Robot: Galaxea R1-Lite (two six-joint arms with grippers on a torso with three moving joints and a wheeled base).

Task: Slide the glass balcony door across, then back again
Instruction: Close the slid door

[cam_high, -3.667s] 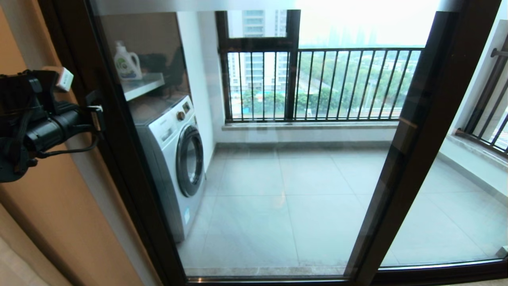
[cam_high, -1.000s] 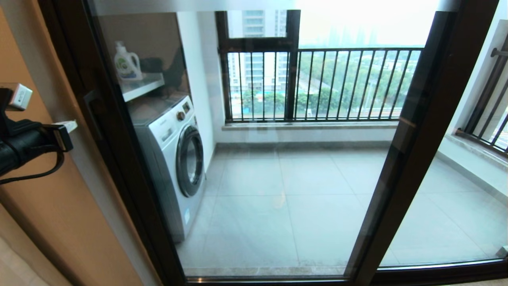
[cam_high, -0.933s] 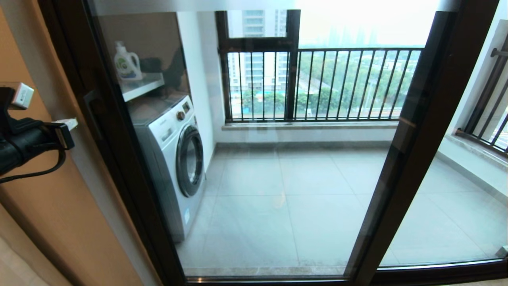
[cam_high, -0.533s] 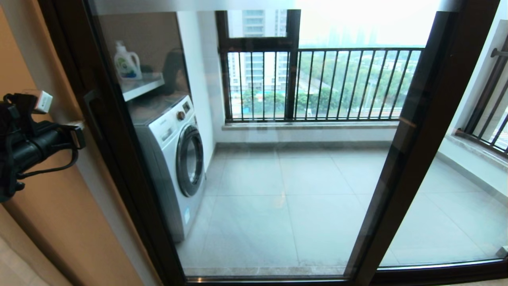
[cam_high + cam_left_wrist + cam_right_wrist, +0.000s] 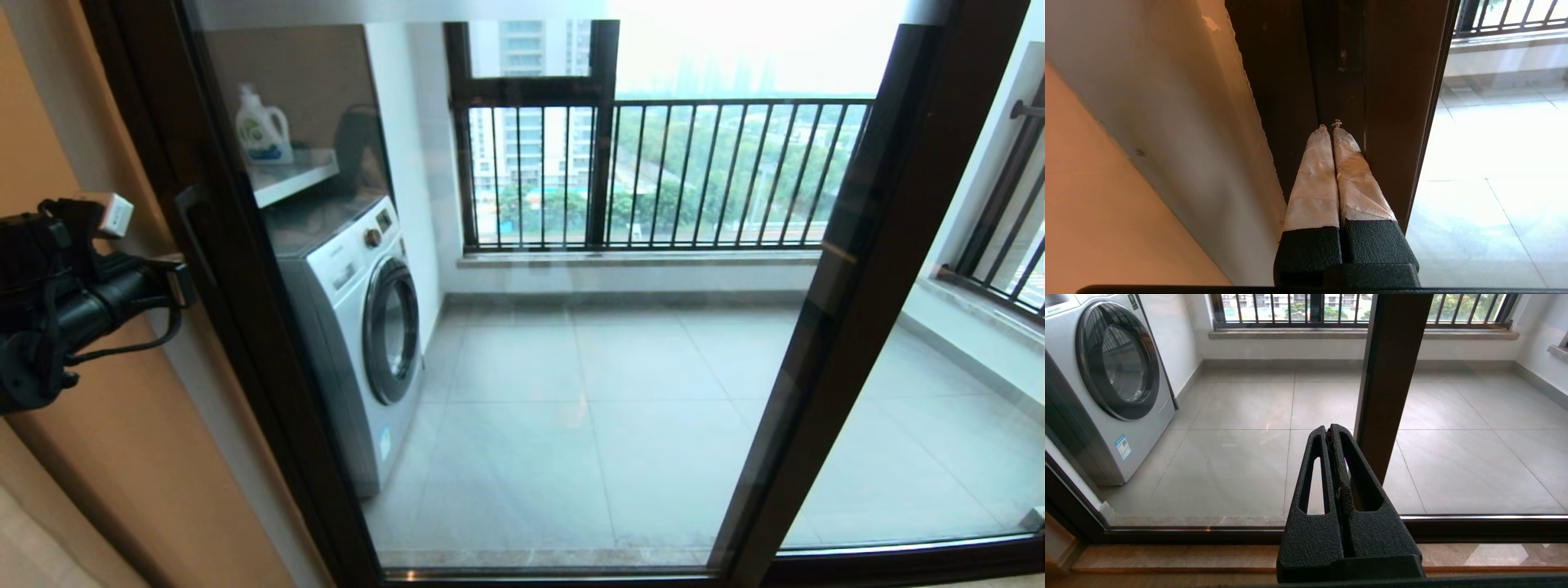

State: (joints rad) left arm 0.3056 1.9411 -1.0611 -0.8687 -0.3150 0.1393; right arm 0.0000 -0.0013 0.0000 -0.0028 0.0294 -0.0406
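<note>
The glass balcony door stands slid fully left, its dark brown edge post against the wall jamb. A dark bar handle runs up that post. My left gripper is shut and empty, at handle height just left of the post. In the left wrist view its tape-wrapped fingers lie pressed together, and the left gripper points into the dark groove of the post. My right gripper is shut, low before the glass and next to the middle post; it is out of the head view.
An orange wall is close behind the left arm. Beyond the glass are a washing machine, a detergent bottle on a shelf, a grey tiled floor and black railings. The fixed panel is at the right, the floor track below.
Since a second ago my left gripper has moved right, back toward the door's edge post, after having pulled away from the handle. The door has not moved.
</note>
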